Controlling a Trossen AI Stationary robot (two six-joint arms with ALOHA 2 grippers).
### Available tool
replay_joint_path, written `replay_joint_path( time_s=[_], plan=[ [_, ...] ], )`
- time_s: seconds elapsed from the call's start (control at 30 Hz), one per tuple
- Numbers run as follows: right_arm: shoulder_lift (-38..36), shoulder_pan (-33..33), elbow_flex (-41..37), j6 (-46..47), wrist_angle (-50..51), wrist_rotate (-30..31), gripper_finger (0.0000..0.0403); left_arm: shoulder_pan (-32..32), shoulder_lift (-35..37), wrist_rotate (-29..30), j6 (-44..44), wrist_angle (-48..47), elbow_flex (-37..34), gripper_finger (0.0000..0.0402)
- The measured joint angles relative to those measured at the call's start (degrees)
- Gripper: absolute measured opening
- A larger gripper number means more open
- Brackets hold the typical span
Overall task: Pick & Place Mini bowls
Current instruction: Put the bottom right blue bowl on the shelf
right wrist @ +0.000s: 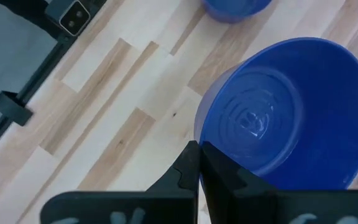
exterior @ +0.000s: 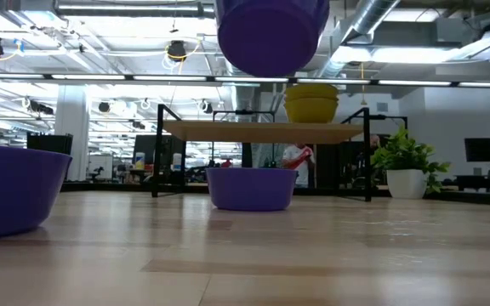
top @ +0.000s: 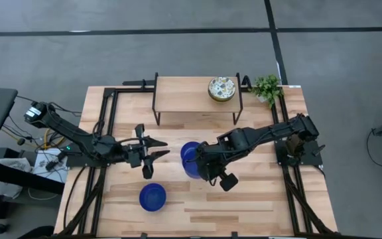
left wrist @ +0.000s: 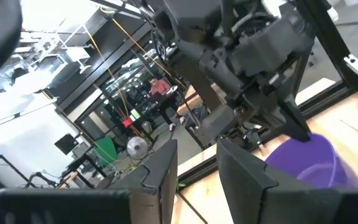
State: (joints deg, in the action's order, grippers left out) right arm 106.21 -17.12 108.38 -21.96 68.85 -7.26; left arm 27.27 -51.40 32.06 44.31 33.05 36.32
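My right gripper is shut on a glossy blue mini bowl, held high over the table's middle. A second blue bowl stands on its base on the table below it; in the high view the held bowl mostly hides it. A third blue bowl stands near the near edge. The floral cream bowls sit stacked on the wooden shelf. My left gripper hovers open, left of the held bowl, touching nothing. My right gripper pinches the blue bowl by its rim, on the side nearest the wrist, the wall between the two fingers. The fingers come slanting down from above and from the table's right. The bowl is lifted clear of the table, its opening upward.
A low wooden shelf on black legs stands at the far side. A small green potted plant is at the far right corner. Black frame rails run along the table's left and right sides. Bare wood lies near right.
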Motion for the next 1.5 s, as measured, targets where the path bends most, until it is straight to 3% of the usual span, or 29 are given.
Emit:
replay_joint_path(
  time_s=[0.17,0.27,0.37,0.57,0.67,0.8,1.13,1.5],
  plan=[
    [0.0,0.16,0.0,-0.56,0.18,1.25,0.0,0.07,1.46,-1.61,0.15,-0.21,3.91,0.0112],
    [0.0,0.35,0.0,-0.6,0.14,1.28,0.0,-0.16,1.58,-8.4,1.03,-4.21,9.48,0.0112],
    [0.0,0.37,0.0,-1.02,0.16,1.39,0.0,-0.86,-0.09,-14.77,1.76,-16.46,17.19,0.0112],
    [0.0,0.76,0.0,-1.07,0.79,1.37,0.0,-2.4,-7.67,-16.32,-6.33,-54.76,35.11,0.0112],
    [0.0,0.81,0.0,-1.76,0.69,1.4,0.0,-3.74,-12.27,-22.28,-9.4,-65.92,41.1,0.0112],
    [0.0,0.87,0.0,-2.1,0.04,1.36,0.0,-6.78,-17.71,-30.28,-10.72,-74.27,44.02,0.0112],
    [-0.02,0.66,0.0,-1.61,-4.75,1.16,0.0,-14.84,-21.81,-47.37,-10.4,-77.54,44.33,0.0112],
    [-0.02,0.66,0.0,-1.85,-6.37,1.11,0.0,-15.73,-21.84,-48.44,-10.16,-76.35,42.73,0.0112]
  ],
)
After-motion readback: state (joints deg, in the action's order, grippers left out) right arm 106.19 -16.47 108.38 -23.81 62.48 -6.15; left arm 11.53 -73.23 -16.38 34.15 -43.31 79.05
